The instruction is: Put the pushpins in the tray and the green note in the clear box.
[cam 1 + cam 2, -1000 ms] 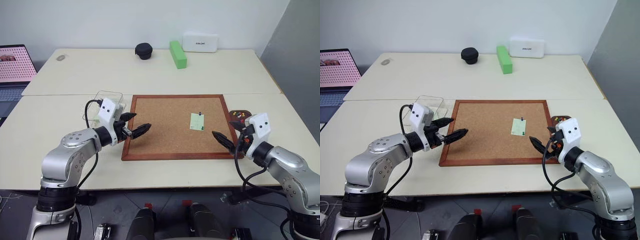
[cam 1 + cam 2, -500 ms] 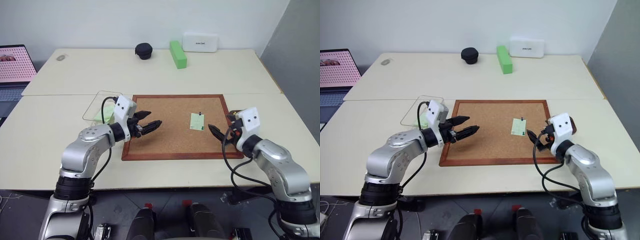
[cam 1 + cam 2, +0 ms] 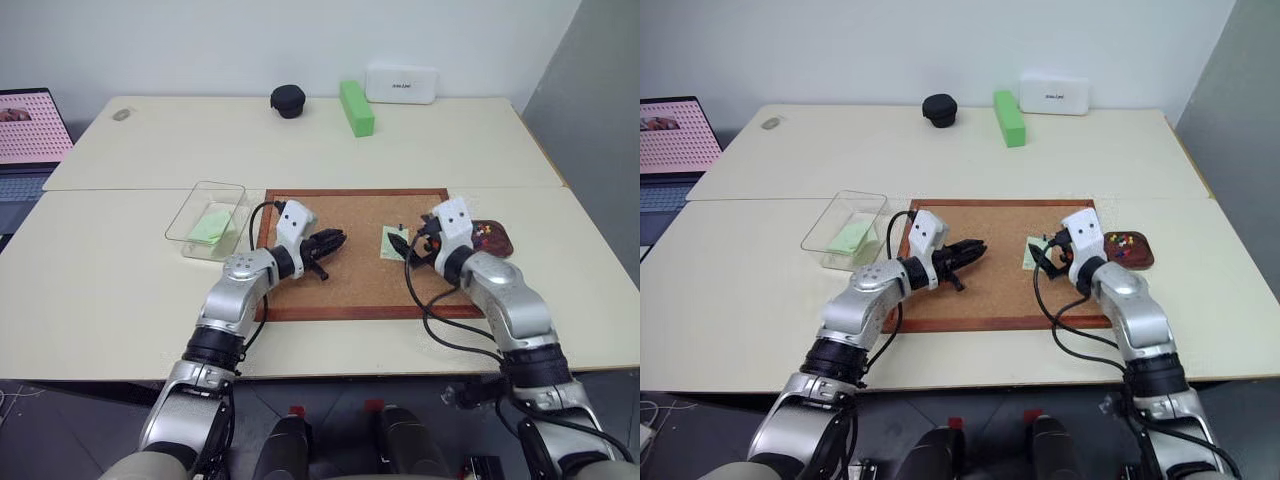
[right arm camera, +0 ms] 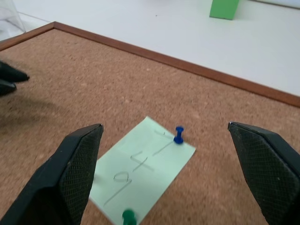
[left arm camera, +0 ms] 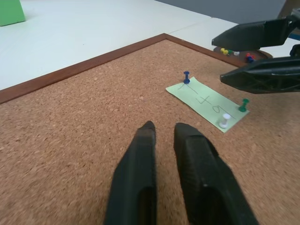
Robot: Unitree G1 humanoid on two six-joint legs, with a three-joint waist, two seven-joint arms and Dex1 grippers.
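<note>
The green note (image 5: 206,100) lies flat on the corkboard (image 3: 330,290), toward the board's right side, with handwritten marks on it. Three pushpins stand in the note: a blue pushpin (image 5: 186,77) at one end, and a green pushpin (image 5: 243,105) and a white pushpin (image 5: 225,120) at the other end. More pushpins (image 3: 486,233) with red and yellow heads lie in the tray (image 3: 500,246), a small dark reddish-brown dish on the surface (image 3: 120,300) just off the corkboard's right edge. The right pincer (image 4: 180,159) hangs just above the note with its two black fingers spread wide, one on each side of the paper, touching neither the note nor a pin as far as can be seen. The left pincer (image 5: 161,133) is over the middle of the corkboard, to the left of the note and pointing toward it, its fingers pressed nearly together with nothing between them. The clear box (image 3: 205,218) sits on the surface just off the corkboard's left edge, and a pale green slip (image 3: 210,225) already lies inside it. Beyond the corkboard's far edge, well apart from it, stand a bright green block (image 3: 355,108), a round black case (image 3: 287,101) to its left and a white device (image 3: 401,85) to its right. A laptop (image 3: 28,135) with a pink screen stands far to the left of the corkboard.
</note>
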